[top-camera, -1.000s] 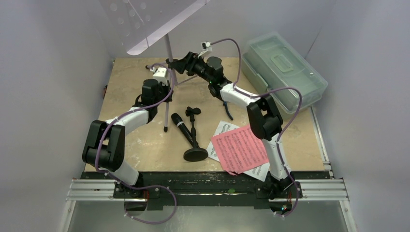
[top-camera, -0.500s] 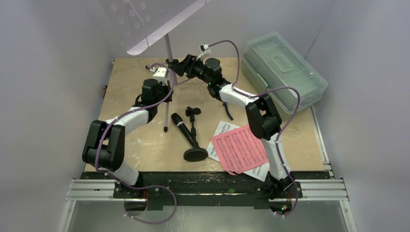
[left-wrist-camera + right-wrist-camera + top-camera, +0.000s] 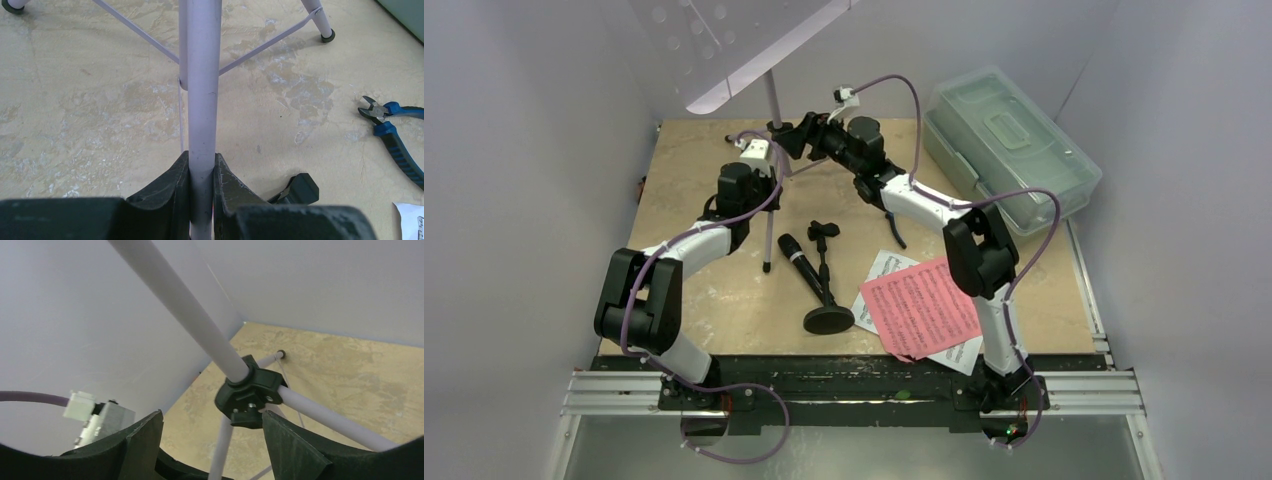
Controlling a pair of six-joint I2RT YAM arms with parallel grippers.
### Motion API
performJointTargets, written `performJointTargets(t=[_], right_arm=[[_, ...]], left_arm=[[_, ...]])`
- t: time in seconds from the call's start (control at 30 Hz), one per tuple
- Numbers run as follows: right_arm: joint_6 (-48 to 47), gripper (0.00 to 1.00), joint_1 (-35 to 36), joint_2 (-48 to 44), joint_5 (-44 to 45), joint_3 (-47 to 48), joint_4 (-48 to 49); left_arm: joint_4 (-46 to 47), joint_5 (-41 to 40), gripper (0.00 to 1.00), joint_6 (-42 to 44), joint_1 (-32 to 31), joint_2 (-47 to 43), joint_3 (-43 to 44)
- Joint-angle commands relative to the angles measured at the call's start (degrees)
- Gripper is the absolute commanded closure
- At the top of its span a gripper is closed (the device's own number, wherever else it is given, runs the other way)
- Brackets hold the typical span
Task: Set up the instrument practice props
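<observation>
The step in hand looks like steadying the music stand (image 3: 772, 100), upright at the back of the counter (image 3: 714, 300). The left claw (image 3: 201, 175) is clamped on its pole low down. The right claw (image 3: 211, 419) gapes around the black collar (image 3: 248, 392) and would next need to close squarely. In front of the stand lie the microphone (image 3: 798, 262), mic stand (image 3: 826, 290) and sheets (image 3: 919, 305). To its right, the lidded box (image 3: 1009, 145) hides its contents

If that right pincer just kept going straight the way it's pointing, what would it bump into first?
Most likely the black clamp collar on the lavender music stand, which sits dead ahead between the open fingers of the right pincer. How far off is hard to judge.
</observation>
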Motion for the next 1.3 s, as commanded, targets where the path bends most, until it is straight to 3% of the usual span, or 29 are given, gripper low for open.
performJointTargets(t=[0.0,0.33,0.47,0.83,0.93,1.1,1.2,1.27], right_arm=[[-2.9,0.25,0.9,-3.3,1.3,1.1,1.3],[0.1,0.31,0.9,2.0,0.1,5.2,0.7],[-0.1,0.38,1.0,3.1,0.6,5.4,0.7],[-3.3,0.38,1.4,4.3,5.0,6.1,-2.3],[-4.1,0.47,1.5,4.8,5.7,6.6,-3.1],[-3.2,0.54,1.7,4.9,6.1,6.7,-3.2],[3.0,0.74,1.2,4.3,4.7,5.6,-1.2],[11.1,0.82,0.1,3.9,3.0,3.3,2.8]], left_arm=[[-6.1,0.0,1.0,-2.4,0.1,1.2,0.6],[-6.3,-0.3,1.0,-2.2,0.1,1.2,0.5],[-6.3,-0.3,1.0,-2.2,0.1,1.2,0.4],[-6.2,0.6,1.0,-2.6,0.1,1.2,0.4],[-6.0,0.7,1.0,-2.6,0.1,1.4,0.4],[-6.2,0.7,1.0,-2.6,0.1,1.5,0.3],[-6.2,0.7,1.0,-2.6,0.1,1.4,0.3],[-6.2,0.6,1.0,-2.6,0.1,1.2,0.3]])
